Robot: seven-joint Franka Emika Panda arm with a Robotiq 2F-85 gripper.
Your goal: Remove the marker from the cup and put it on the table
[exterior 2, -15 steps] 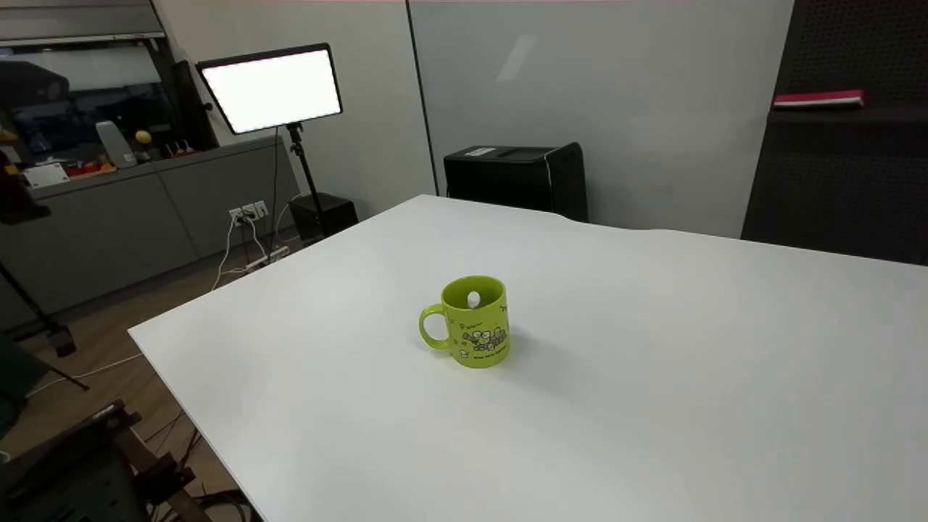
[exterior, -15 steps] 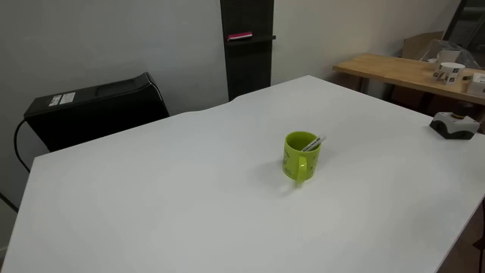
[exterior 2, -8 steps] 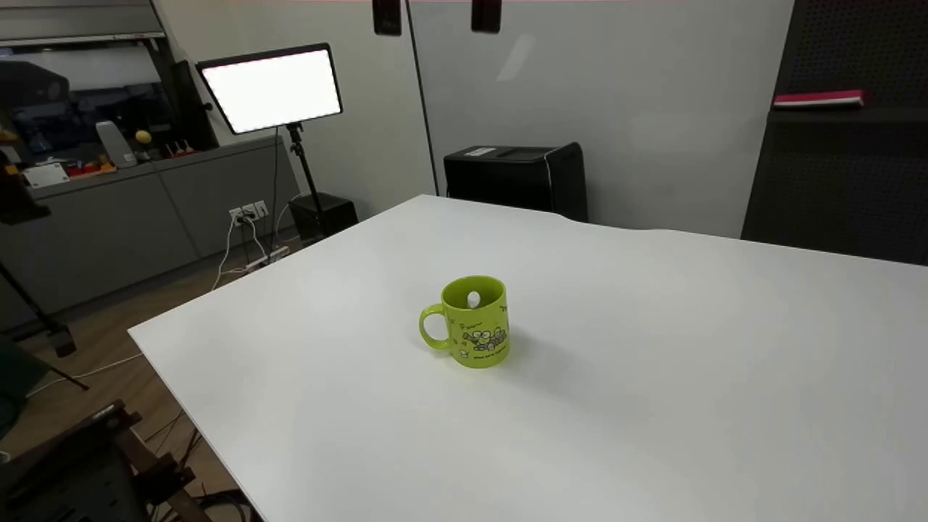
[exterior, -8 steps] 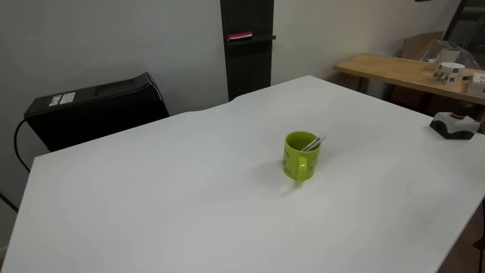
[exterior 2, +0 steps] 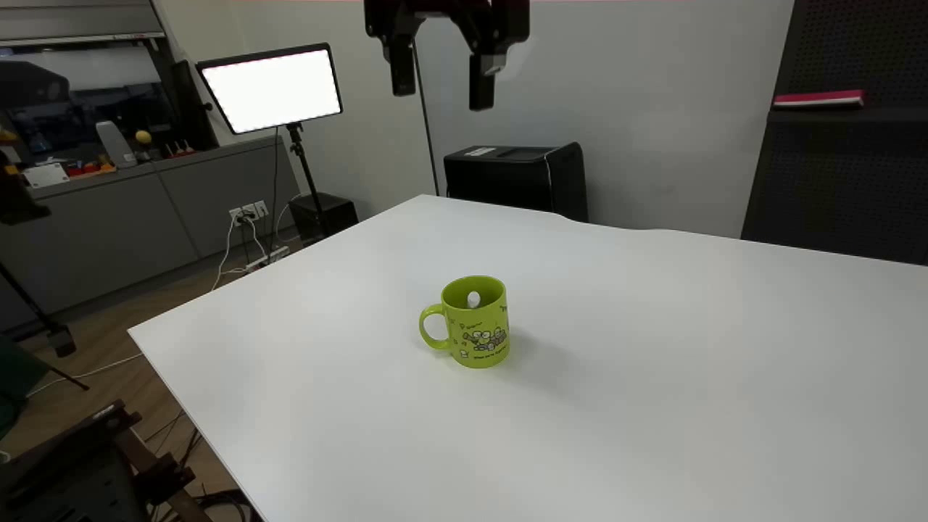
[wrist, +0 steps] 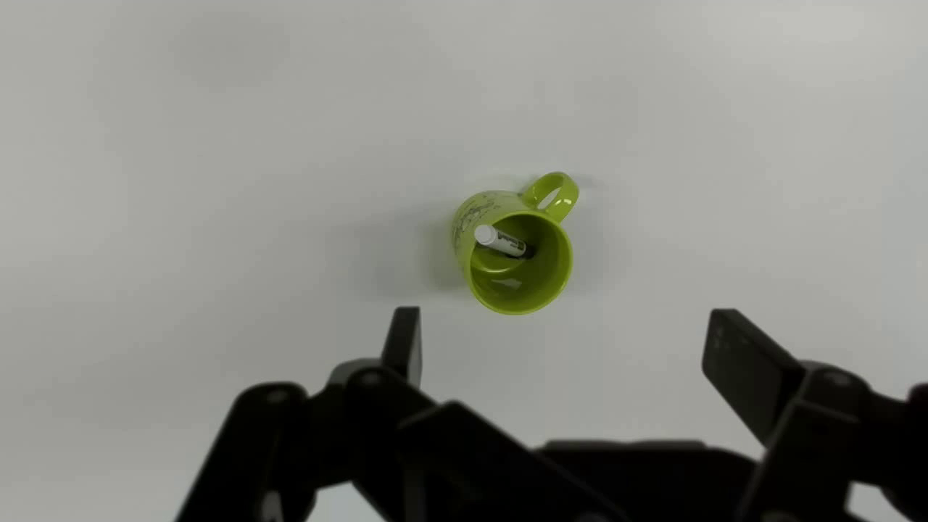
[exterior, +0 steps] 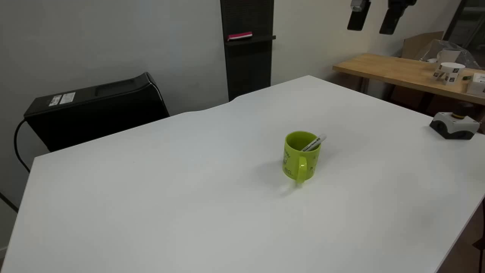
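Note:
The lime-green cup (exterior: 292, 163) stands upright on the white table (exterior: 170, 201); the cup also shows in an exterior view (exterior 2: 475, 339) and in the wrist view (wrist: 540, 279). The whitish marker (exterior: 314, 143) leans inside the cup, its white end sticking out over the rim. The marker also shows in an exterior view (exterior 2: 473, 299) and in the wrist view (wrist: 502, 241), where its dark lower end lies in the cup. My gripper (exterior 2: 442, 100) is open and empty, high above the table. In the wrist view the gripper (wrist: 565, 312) has the cup ahead of its fingertips.
A grey and black box with a dark knob (exterior: 454, 126) sits at the table's edge. A wooden table (exterior: 394, 72) with white items stands behind. A black case (exterior: 98, 110) stands beyond the table's far edge. A lit lamp panel (exterior 2: 272, 88) stands behind.
My gripper has come down into both exterior views from above; one second ago it was out of view. The cup and the marker have not moved.

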